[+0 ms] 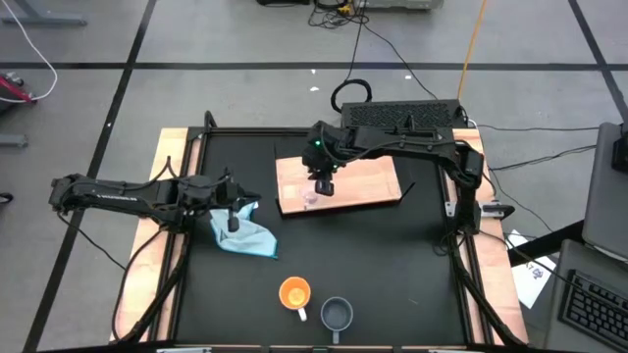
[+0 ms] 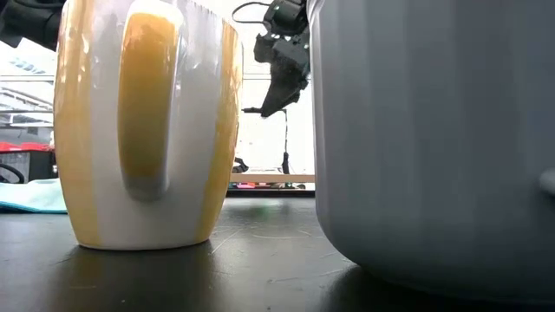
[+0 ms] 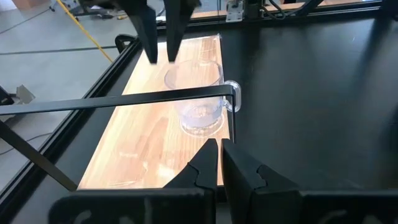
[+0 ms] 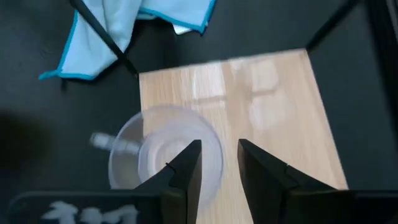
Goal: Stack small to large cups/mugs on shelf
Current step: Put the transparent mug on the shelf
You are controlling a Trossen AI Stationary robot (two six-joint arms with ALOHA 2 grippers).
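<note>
The tiny clear glass cup (image 1: 310, 201) (image 3: 198, 102) stands upright on its base near the left near corner of the light-wood shelf (image 1: 343, 181) (image 4: 249, 99). My right gripper (image 1: 322, 188) (image 4: 217, 149) hangs just above the cup's rim, open, with nothing between its fingers. The orange mug with a white handle (image 1: 294, 293) (image 2: 147, 121) and the grey-blue mug (image 1: 337, 314) (image 2: 434, 139) stand on the black table near its near edge. My left gripper (image 1: 233, 218) (image 3: 219, 162) waits shut, raised above the cloth at the table's left.
A crumpled light blue cloth (image 1: 243, 233) (image 4: 124, 25) lies left of the shelf, below my left gripper. Pale wooden rails (image 1: 147, 284) run along the table's sides. Bare black table (image 1: 373, 255) lies between the shelf and the two mugs.
</note>
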